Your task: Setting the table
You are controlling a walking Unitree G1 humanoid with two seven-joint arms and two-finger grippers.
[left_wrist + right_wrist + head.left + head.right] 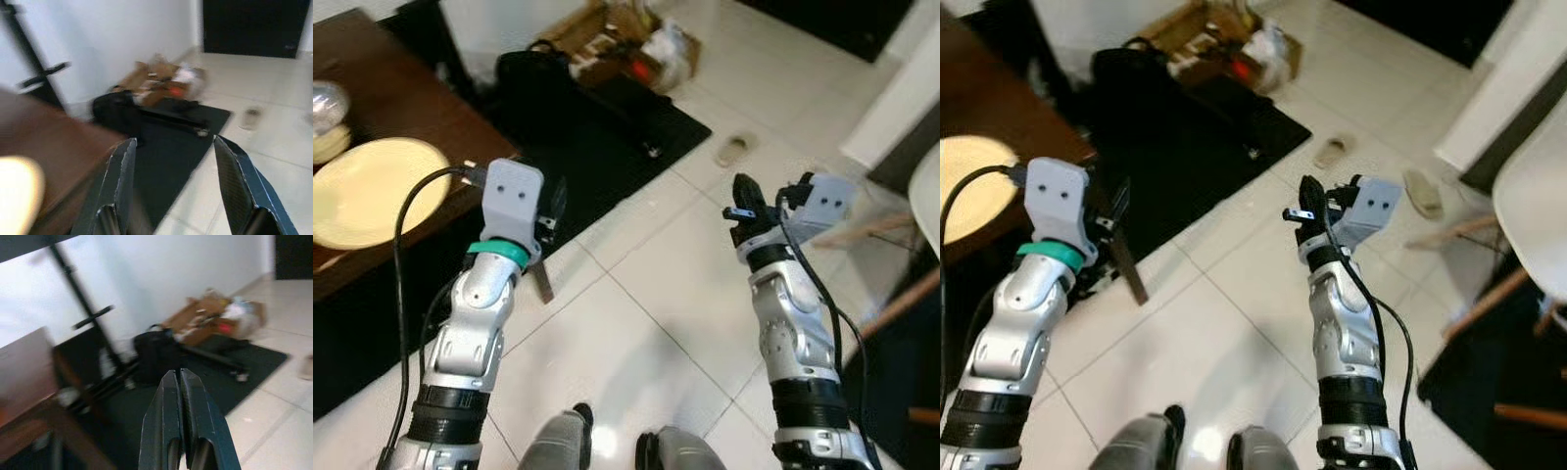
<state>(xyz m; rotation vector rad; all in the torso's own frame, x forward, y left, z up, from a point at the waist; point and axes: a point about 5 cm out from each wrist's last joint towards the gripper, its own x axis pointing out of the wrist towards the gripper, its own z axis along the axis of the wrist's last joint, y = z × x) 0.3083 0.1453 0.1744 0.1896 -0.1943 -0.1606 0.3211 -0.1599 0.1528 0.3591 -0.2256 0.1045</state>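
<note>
A pale yellow plate [374, 190] lies on the dark brown table [406, 93] at the far left, with a silvery rounded object [327, 101] beside it at the table's back. My left gripper [550, 240] is raised just off the table's corner, over the black mat; it stands open with nothing between its fingers [122, 166]. My right gripper [742, 192] is held up over the white floor tiles to the right, shut with nothing in it. In the right wrist view its fingers [171, 406] are pressed together.
A black mat [607, 137] covers the floor beside the table, with a black bag [533, 73] and cardboard boxes with clutter [626, 44] behind it. A slipper [734, 149] lies on the tiles. A white chair [1533, 211] with wooden legs stands at the right.
</note>
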